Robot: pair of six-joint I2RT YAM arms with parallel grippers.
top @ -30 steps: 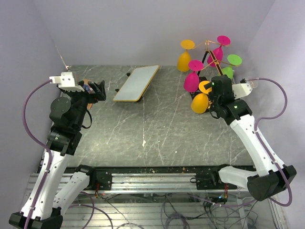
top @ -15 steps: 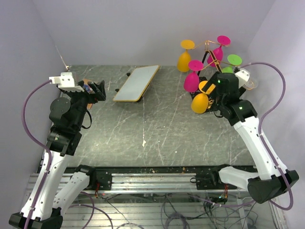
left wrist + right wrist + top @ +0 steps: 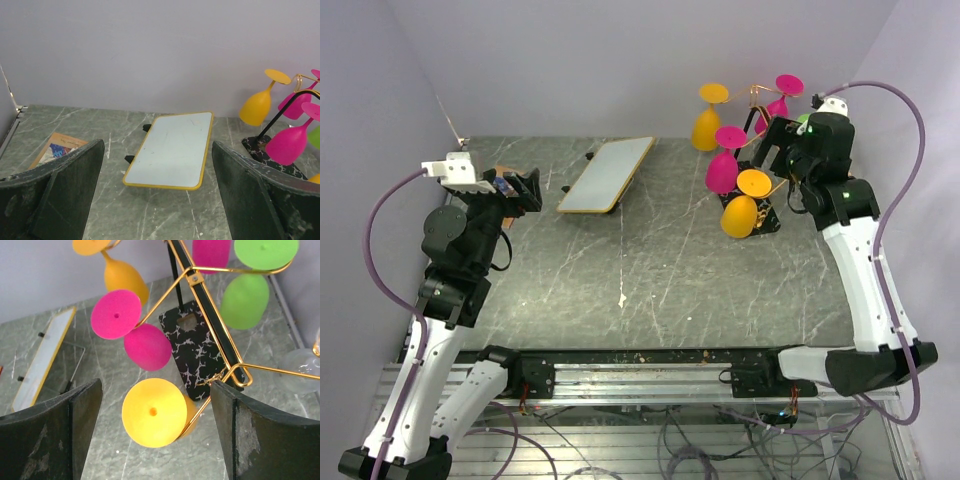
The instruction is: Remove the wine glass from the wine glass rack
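Note:
The wine glass rack (image 3: 765, 125) stands at the back right, gold wire arms (image 3: 212, 307) on a black white-veined base (image 3: 192, 347). Upside-down glasses hang from it: a yellow one (image 3: 741, 207) nearest, a magenta one (image 3: 722, 168), an orange one (image 3: 706, 122), a second magenta one (image 3: 778, 96) and a green one (image 3: 245, 300). My right gripper (image 3: 778, 150) hovers open over the rack; the yellow glass's foot (image 3: 152, 411) lies between its jaws, well below them, untouched. My left gripper (image 3: 525, 185) is open and empty at the far left.
A white board with a yellow rim (image 3: 608, 173) lies tilted on black feet at the back middle; it also shows in the left wrist view (image 3: 172, 148). A small printed card (image 3: 57, 150) lies at the back left. Walls close in left, back and right.
My right arm has risen and swung back to the right, from low beside the yellow glass to above the rack. The yellow glass's foot now shows fully. The left arm has not moved.

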